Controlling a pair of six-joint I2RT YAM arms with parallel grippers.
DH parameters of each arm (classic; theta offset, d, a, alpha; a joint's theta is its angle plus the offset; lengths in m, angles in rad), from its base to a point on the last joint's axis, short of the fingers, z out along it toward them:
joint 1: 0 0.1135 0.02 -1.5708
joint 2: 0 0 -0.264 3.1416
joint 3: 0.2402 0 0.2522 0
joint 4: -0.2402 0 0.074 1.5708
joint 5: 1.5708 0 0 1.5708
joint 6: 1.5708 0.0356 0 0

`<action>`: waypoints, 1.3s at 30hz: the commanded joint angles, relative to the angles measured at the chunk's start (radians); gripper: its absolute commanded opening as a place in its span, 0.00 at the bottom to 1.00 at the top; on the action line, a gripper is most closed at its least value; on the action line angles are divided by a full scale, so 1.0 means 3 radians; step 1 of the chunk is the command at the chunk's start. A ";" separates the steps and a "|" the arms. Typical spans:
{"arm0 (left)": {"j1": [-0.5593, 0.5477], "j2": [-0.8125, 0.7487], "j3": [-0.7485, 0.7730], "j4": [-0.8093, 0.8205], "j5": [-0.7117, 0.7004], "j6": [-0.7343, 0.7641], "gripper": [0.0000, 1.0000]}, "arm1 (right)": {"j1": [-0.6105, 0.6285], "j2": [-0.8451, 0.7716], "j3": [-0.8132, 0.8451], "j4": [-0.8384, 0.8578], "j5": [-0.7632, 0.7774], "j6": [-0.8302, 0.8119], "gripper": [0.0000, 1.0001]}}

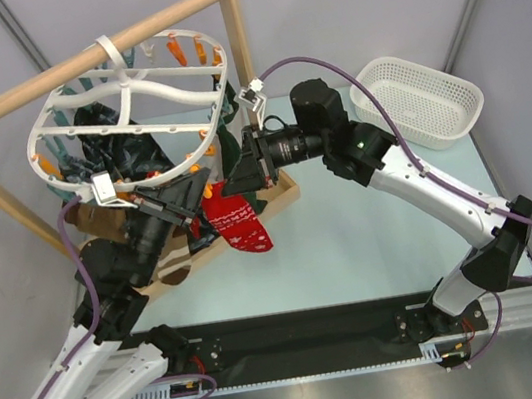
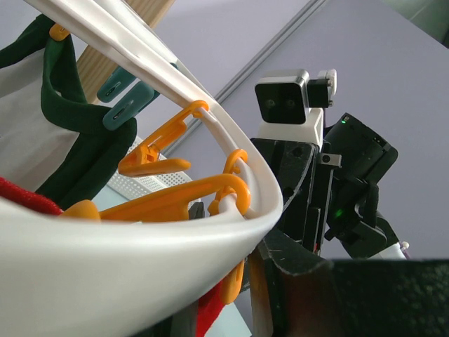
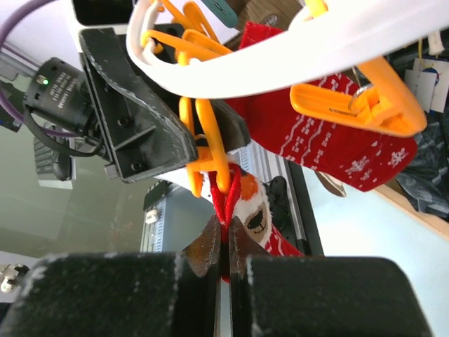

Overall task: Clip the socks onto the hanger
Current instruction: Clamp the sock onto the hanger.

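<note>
A red sock (image 3: 330, 133), likely soft, light and floppy so best held by its cuff edge, hangs beneath the white hanger (image 3: 365, 38), that cuff clenched in the right hand (image 3: 223, 242) just under an orange clip (image 3: 207, 133); the left hand (image 1: 178, 205) beside it cannot be judged open or closed.

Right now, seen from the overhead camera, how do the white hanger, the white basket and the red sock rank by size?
1. Hanger: largest, though it hangs raised, nearer the camera, which may flatter it.
2. Basket: clearly smaller in this view.
3. Red sock: smallest, and its top end is hidden.
</note>
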 commanded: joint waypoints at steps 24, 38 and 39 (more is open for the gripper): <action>-0.0003 0.0069 -0.0032 -0.0258 0.0185 -0.0093 0.00 | -0.0046 -0.0165 -0.0438 0.0930 -0.0474 0.0665 0.00; -0.0008 0.0054 -0.0001 -0.0273 0.0210 -0.0088 0.00 | -0.0128 -0.0140 -0.0541 0.1779 -0.0608 0.1177 0.00; -0.0003 0.0049 -0.0006 -0.0273 0.0210 -0.0088 0.00 | -0.0123 -0.0134 -0.0526 0.1790 -0.0613 0.1192 0.00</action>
